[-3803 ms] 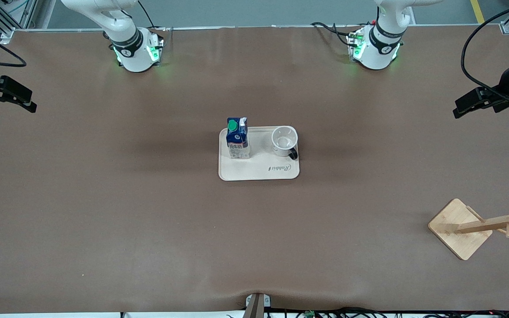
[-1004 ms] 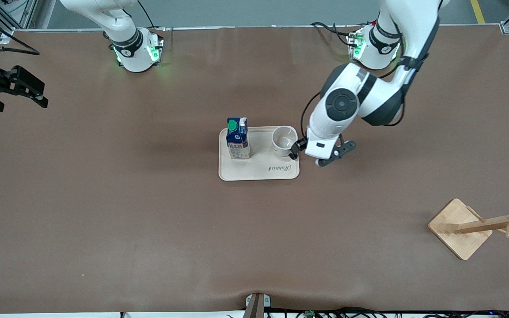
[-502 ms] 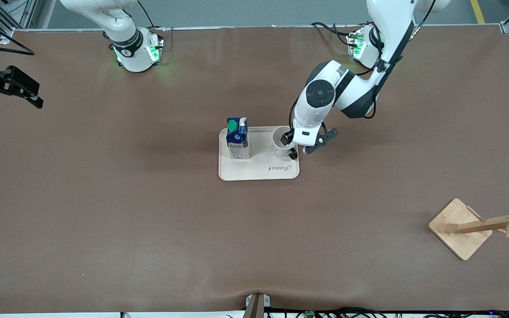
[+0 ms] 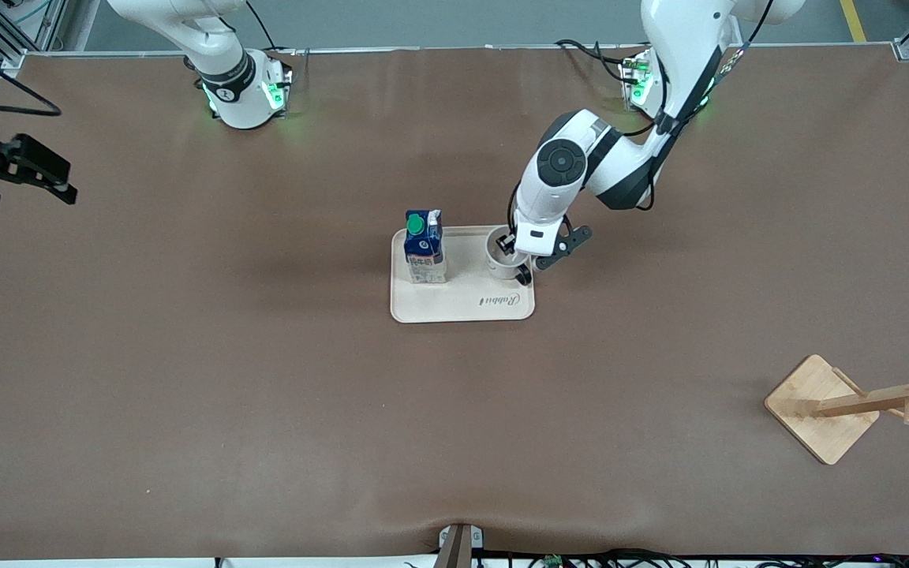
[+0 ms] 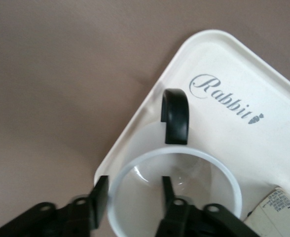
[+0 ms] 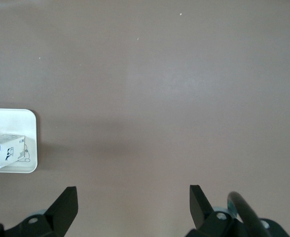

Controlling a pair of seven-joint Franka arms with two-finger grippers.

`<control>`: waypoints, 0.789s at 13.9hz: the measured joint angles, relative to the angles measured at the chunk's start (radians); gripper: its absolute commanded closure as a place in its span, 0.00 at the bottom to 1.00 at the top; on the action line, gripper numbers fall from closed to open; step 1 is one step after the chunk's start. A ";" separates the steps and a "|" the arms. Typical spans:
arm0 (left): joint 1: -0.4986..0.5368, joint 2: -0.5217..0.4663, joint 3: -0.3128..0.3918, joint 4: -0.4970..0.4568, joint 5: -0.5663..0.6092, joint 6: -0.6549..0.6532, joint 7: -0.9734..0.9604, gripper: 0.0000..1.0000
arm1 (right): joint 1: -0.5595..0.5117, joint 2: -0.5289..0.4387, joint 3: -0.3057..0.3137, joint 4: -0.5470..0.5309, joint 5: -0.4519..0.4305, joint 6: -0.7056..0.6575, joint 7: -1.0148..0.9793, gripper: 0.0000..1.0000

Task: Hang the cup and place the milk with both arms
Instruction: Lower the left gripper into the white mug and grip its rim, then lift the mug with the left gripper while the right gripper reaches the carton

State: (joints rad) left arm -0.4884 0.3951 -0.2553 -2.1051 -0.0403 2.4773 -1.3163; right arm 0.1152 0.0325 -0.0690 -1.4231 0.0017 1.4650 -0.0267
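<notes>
I see my left gripper (image 5: 132,197) straddling the cup (image 4: 503,254) rim on the tray (image 4: 462,309) (one finger inside), fingers narrowed, milk (image 4: 424,247) beside it, right gripper (image 6: 130,202) spread wide, waiting at the table edge.

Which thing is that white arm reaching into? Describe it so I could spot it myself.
Look mid-table for the cream tray marked "Rabbit". Two things stand on it; toward the left arm's end is the cup, with the left tool astride its rim. Unlike the blue milk, it's round, white, open-topped, black-handled.

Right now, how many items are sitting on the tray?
2. The milk stands on the tray toward the right arm's end. The cup sits toward the left arm's end, with the left gripper straddling its rim. Nothing else shows there.
</notes>
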 measured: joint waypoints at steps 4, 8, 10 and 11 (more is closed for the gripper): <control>-0.004 0.020 0.000 0.002 0.000 0.037 0.000 1.00 | 0.000 0.005 -0.003 0.000 0.000 -0.016 0.000 0.00; -0.004 0.000 0.000 0.023 0.009 0.036 0.002 1.00 | 0.000 0.007 -0.004 0.000 0.000 0.011 0.000 0.00; 0.003 -0.048 0.006 0.043 0.046 -0.003 0.002 1.00 | 0.001 0.025 -0.003 -0.001 0.000 0.047 0.000 0.00; 0.011 -0.075 0.009 0.058 0.077 -0.045 0.002 1.00 | 0.001 0.037 -0.003 -0.001 -0.001 0.057 0.000 0.00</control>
State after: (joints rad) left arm -0.4773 0.3197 -0.2466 -2.0467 0.0367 2.4319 -1.3144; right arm 0.1158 0.0698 -0.0722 -1.4239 0.0009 1.5216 -0.0265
